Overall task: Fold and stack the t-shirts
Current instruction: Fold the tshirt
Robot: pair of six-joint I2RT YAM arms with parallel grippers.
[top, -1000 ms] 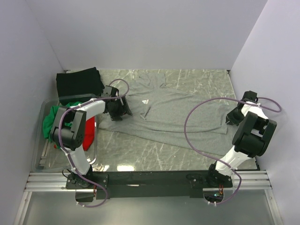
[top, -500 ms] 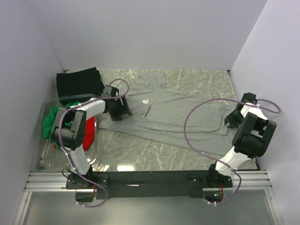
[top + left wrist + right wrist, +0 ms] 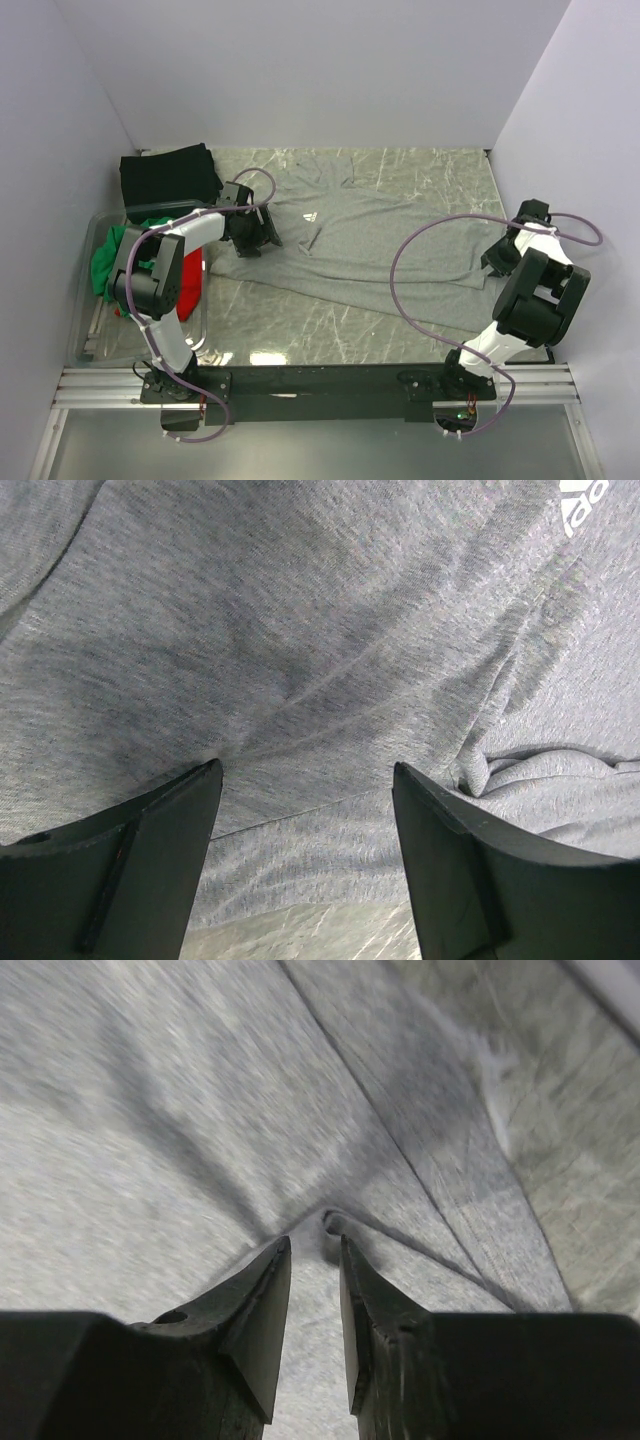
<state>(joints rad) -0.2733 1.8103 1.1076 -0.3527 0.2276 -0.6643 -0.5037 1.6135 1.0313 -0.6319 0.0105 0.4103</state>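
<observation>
The large heather-grey t-shirt lies spread across the marble table, its white chest logo facing up. My left gripper hovers open over the shirt's left hem, jaws wide apart with nothing between them. My right gripper sits low on the shirt's right edge. Its jaws stand a little apart, and a small raised fold of the grey cloth lies just ahead of the tips. A black t-shirt lies folded at the back left. Green and red t-shirts lie bunched in a bin.
A clear plastic bin stands at the left edge beside the left arm. White walls close in the table on three sides. Bare marble shows in front of the shirt and at its right edge.
The right gripper's jaws have parted from a tighter pinch on the cloth, and its wrist has shifted slightly. The left arm and the shirts have not moved.
</observation>
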